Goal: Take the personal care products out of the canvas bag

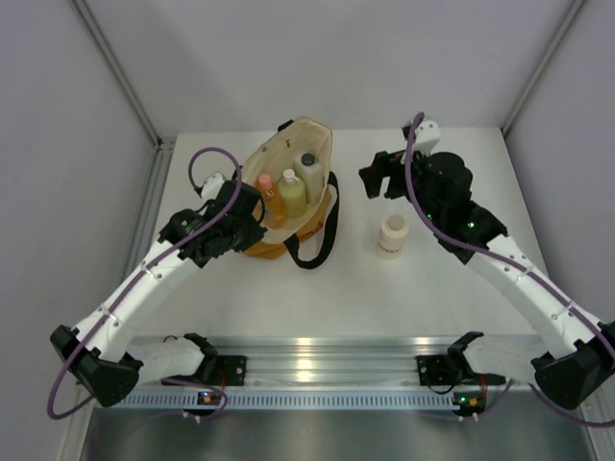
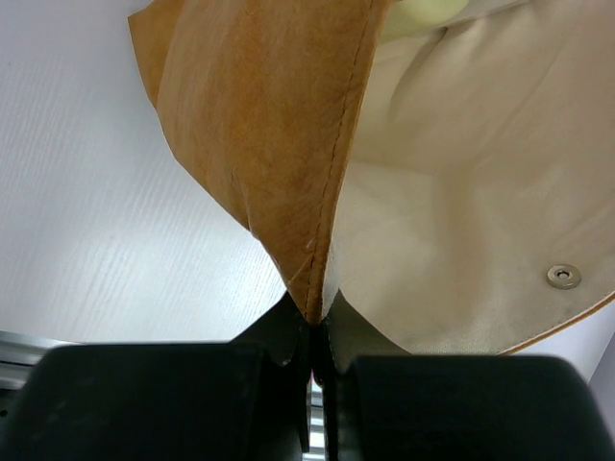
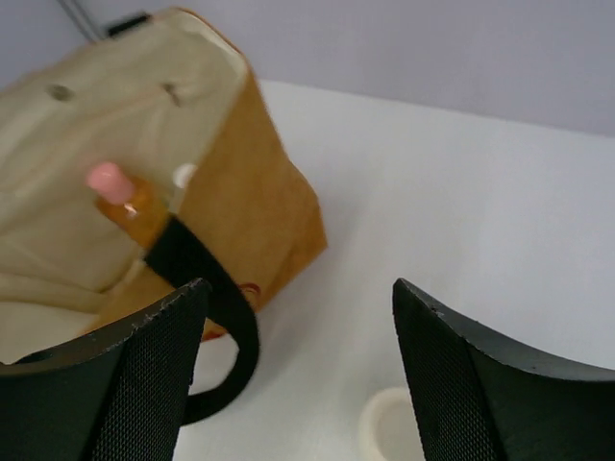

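The left arm reaches forward with the left gripper (image 2: pixel 315 331) at the left edge of the canvas bag (image 1: pixel 272 152), jaws clamped on a fold of canvas. The right arm extends over the table (image 1: pixel 432 298), the right gripper (image 3: pixel 300 317) facing the bag, jaws wide apart and empty. The orange-pink bottle (image 1: pixel 269 197), yellow-green bottle (image 1: pixel 292 194) and dark-capped white bottle (image 1: pixel 308 166) stand inside the bag; the white jar (image 1: pixel 391 236) stands on the table, right of it.

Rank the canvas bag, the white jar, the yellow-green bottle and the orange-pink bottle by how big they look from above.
1. canvas bag, by far the largest.
2. yellow-green bottle and white jar: too alike to rank.
3. orange-pink bottle, slimmer.
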